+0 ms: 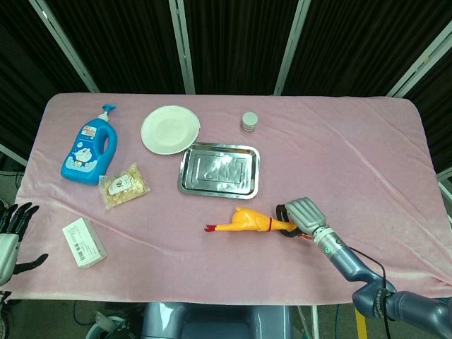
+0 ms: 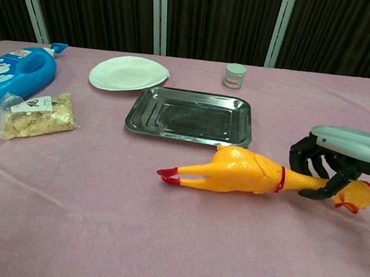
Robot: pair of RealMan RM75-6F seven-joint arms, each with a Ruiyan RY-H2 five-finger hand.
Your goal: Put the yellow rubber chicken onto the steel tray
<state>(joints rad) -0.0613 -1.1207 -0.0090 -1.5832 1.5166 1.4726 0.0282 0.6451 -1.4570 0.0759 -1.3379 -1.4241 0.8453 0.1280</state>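
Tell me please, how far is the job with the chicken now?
Done: the right hand has its fingers around the neck of the yellow rubber chicken. In hand: lifting; its feet seem near the cloth. Left: carrying it onto the steel tray, which holds nothing.

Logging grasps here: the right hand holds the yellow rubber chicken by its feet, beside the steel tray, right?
Not by its feet. In the chest view the right hand holds the yellow rubber chicken by its neck, near the head; the red feet point away, free. It does lie beside the steel tray.
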